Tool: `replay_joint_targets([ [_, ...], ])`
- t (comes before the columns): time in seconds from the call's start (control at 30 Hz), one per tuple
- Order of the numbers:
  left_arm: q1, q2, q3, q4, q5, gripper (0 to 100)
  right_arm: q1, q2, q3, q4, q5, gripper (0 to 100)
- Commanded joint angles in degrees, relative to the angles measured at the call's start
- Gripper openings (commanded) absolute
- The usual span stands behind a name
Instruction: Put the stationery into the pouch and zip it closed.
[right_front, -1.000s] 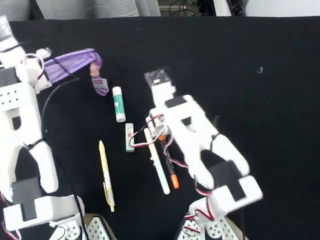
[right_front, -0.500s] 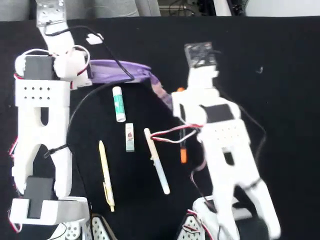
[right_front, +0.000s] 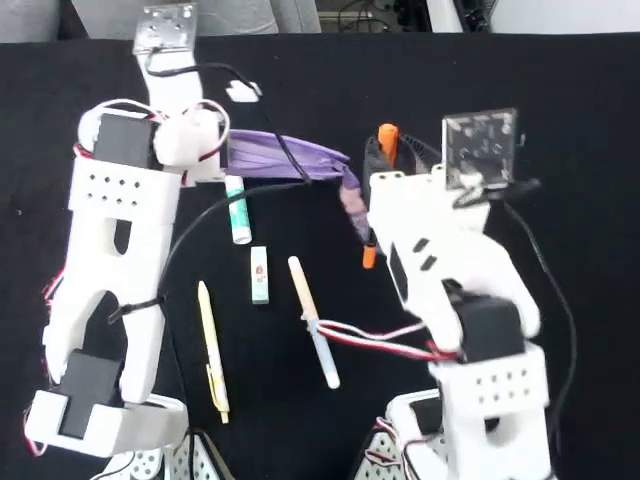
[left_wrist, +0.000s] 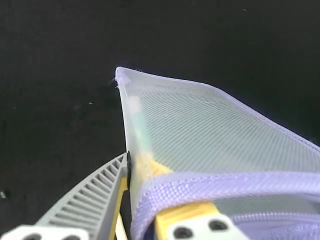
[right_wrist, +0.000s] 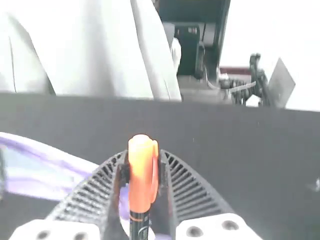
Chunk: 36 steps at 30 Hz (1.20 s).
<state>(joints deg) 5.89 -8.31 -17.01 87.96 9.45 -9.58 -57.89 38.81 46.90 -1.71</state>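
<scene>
Right gripper (right_wrist: 143, 161) first: its ribbed jaws are clamped on the orange marker (right_wrist: 143, 175), cap end poking out past the fingertips. From above, that marker (right_front: 370, 250) stands steeply, cap up, just beside the drooping end of the pouch (right_front: 290, 156); whether the two touch, I cannot tell.

Over to the left gripper (right_front: 218, 160): it is closed on one end of the pouch, with the clear mesh wall (left_wrist: 210, 135) and purple zip band (left_wrist: 225, 185) running out from between the jaws. The pouch stretches from there across toward the right arm, its far end sagging.

Four pieces of stationery lie on the table between the arms. The green-and-white glue stick (right_front: 238, 215) has one end hidden from above by the raised pouch. Just below it is a small white-and-green eraser (right_front: 260, 275). A yellow pen (right_front: 212, 350) lies near the left arm, and a white pen (right_front: 313, 322) lies slanted near the right arm, with red and white wires crossing it.

The surface is a black cloth (right_front: 580, 90), plain and matte. Beyond its far edge, the right wrist view catches pale grey draped fabric (right_wrist: 85, 45) and dark equipment with cables (right_wrist: 200, 42).

The glue stick and eraser carry labels, with print too small to make out.
</scene>
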Motion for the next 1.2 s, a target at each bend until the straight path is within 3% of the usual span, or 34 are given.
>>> replay_joint_targets([
  [0.0, 1.89, -0.26, -1.63, -0.09, 0.70, 3, 0.00, -7.08, -0.92, -3.43, 0.44, 1.1],
  [0.13, 2.51, -0.26, 1.01, -0.62, 0.70, 3, -0.62, -12.97, -0.84, -5.54, 0.26, 1.1],
  [0.5, 6.73, -0.26, 6.29, -4.31, 0.70, 3, -16.09, -25.98, 0.13, -6.59, 0.44, 1.1],
  [0.87, 7.08, -0.88, 6.37, -2.64, 0.70, 3, -18.99, -35.82, 31.60, -42.29, 0.35, 1.1],
  [1.17, 7.16, -0.88, 6.29, -3.08, 0.70, 3, -18.81, -36.35, 37.67, -51.60, 0.44, 1.1],
])
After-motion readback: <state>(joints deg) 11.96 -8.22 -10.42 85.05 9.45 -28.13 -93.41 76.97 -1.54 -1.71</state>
